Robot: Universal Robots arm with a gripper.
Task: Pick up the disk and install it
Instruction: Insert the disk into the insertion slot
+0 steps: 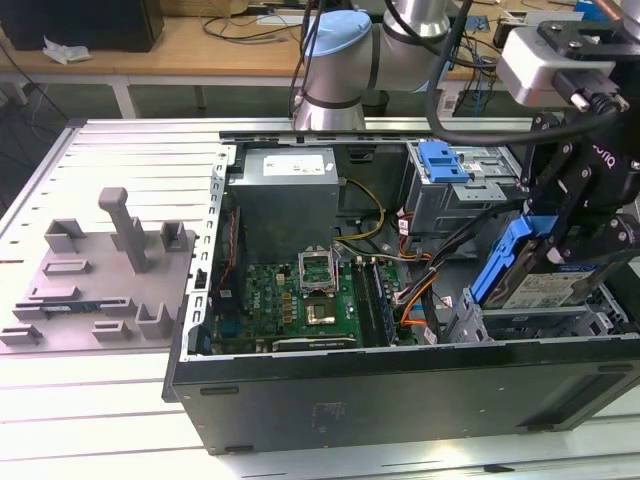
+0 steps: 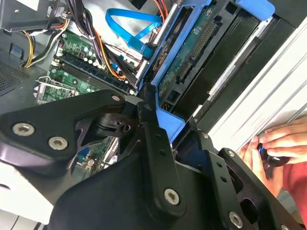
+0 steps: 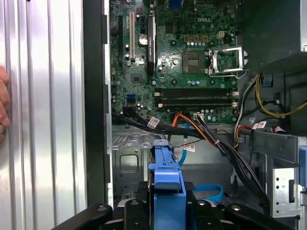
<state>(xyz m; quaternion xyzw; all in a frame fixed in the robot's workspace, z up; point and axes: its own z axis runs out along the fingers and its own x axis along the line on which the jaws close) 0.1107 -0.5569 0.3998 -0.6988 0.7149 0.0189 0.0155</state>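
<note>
The disk (image 1: 543, 291) is a silver drive with a white-and-blue label in a blue carrier frame. It hangs tilted over the drive bay (image 1: 530, 326) at the open computer case's end on the exterior view's right. My gripper (image 1: 548, 248) is opening around it from above, black fingers on either side of the carrier. In the second wrist view the disk (image 2: 192, 52) shows its circuit-board side and connectors, with the gripper (image 2: 152, 111) opening at the blue frame's edge. In the first wrist view the carrier's blue edge (image 3: 167, 177) stands on end between the fingers (image 3: 134, 211), above the case floor.
Inside the case lie a green motherboard (image 1: 300, 300), a grey power supply (image 1: 288, 190), cable bundles (image 1: 420, 285) and a lone blue latch (image 1: 440, 160). A grey fixture block (image 1: 100, 270) sits at the exterior view's left. A person's hand (image 2: 278, 146) rests on the slatted table beside the case.
</note>
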